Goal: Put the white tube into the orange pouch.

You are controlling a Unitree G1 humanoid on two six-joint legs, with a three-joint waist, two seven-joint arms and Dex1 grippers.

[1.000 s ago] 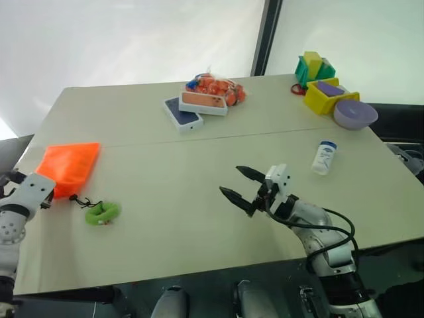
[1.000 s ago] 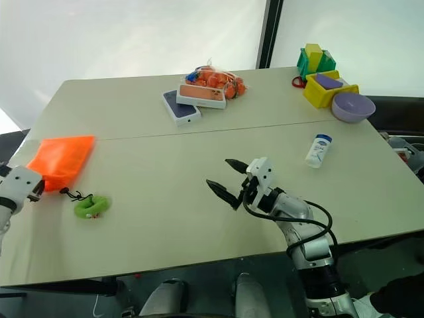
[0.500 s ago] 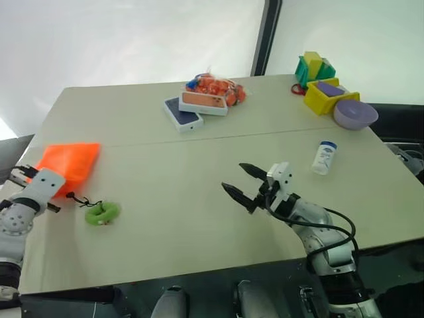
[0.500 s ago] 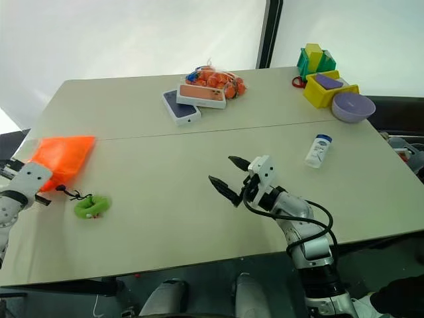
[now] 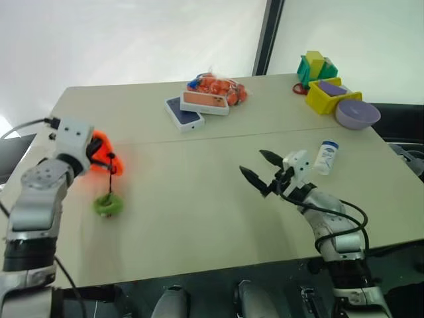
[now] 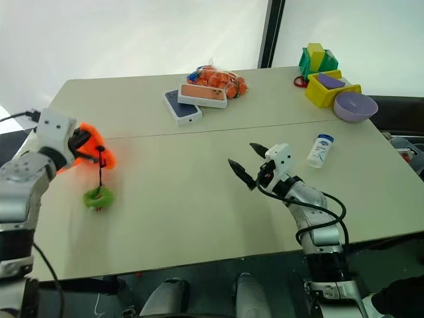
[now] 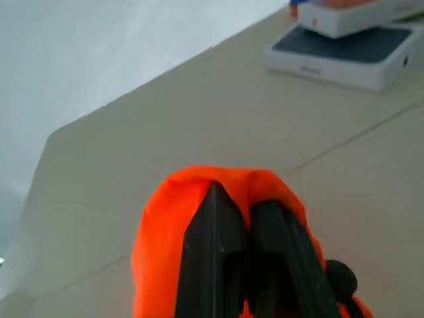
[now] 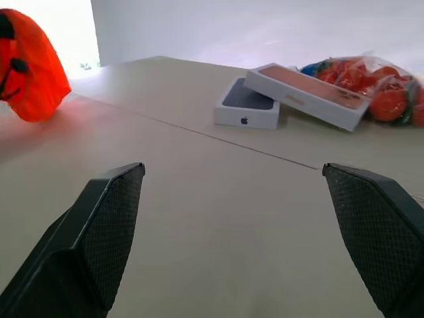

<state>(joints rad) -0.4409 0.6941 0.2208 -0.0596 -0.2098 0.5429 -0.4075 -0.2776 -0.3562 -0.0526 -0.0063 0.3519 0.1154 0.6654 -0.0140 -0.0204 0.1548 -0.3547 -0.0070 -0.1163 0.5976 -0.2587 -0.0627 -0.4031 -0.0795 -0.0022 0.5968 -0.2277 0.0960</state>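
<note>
The orange pouch [image 5: 99, 151] is clamped between the closed fingers [image 7: 212, 258] of the left gripper [image 6: 85, 144] and held bunched above the left side of the table [image 5: 199, 192], with its black cord [image 6: 100, 173] hanging down to a lime-green loop [image 6: 98, 196] at the tabletop. The right gripper [image 5: 264, 170] is held with its fingers spread wide and nothing between them, over the middle of the table. The white tube [image 5: 324, 158] is seen lying on the table just beyond it to the right, near a lavender bowl [image 5: 358, 114], well apart from the pouch.
</note>
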